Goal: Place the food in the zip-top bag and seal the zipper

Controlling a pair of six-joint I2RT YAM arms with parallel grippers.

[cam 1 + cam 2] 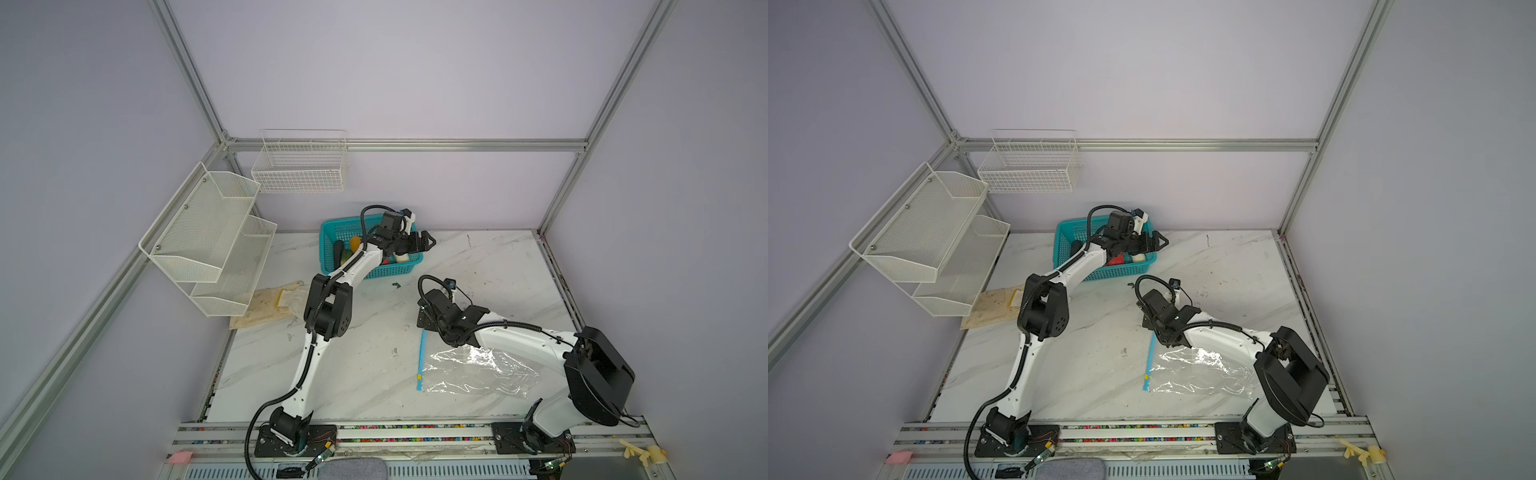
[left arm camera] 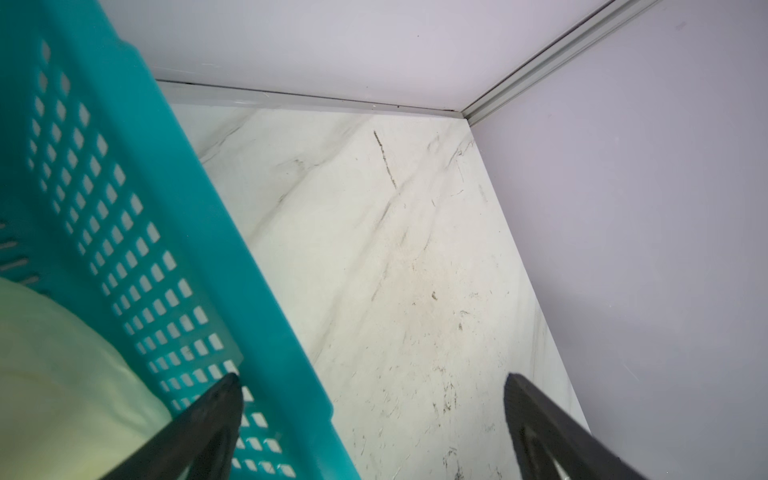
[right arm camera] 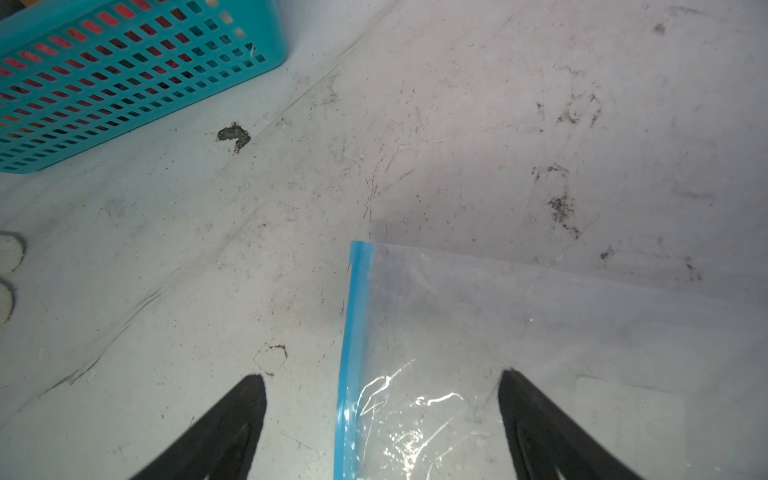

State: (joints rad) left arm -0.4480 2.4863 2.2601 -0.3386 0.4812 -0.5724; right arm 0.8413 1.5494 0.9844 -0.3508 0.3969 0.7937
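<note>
From where I stood, the left gripper (image 2: 372,382) hung with its jaws wide apart and nothing between them. It sat over the end wall of the teal basket (image 1: 332,232): in the left wrist view one finger (image 2: 220,411) crossed the perforated wall and the other lay over the bare marble table (image 2: 395,270). The food was in the basket, below and behind that gripper. A white cabbage (image 2: 54,374) lay just inside the wall by the nearer finger, an orange piece (image 1: 355,242) sat further back under the arm, and a red piece (image 1: 1116,259) showed beside the cabbage in a top view.

The right gripper (image 3: 380,378) was also spread open and empty. It pointed down at the table near the zip-top bag (image 1: 478,370), which lay flat and crinkled. The zipper (image 3: 353,332), a light-blue strip, ran between its two fingers in the right wrist view, one finger over bare table and the other over clear plastic. The tips touched nothing. The yellow slider (image 1: 419,377) sat at the strip's far end, back toward that arm's base. The basket stood well ahead of this gripper.
</note>
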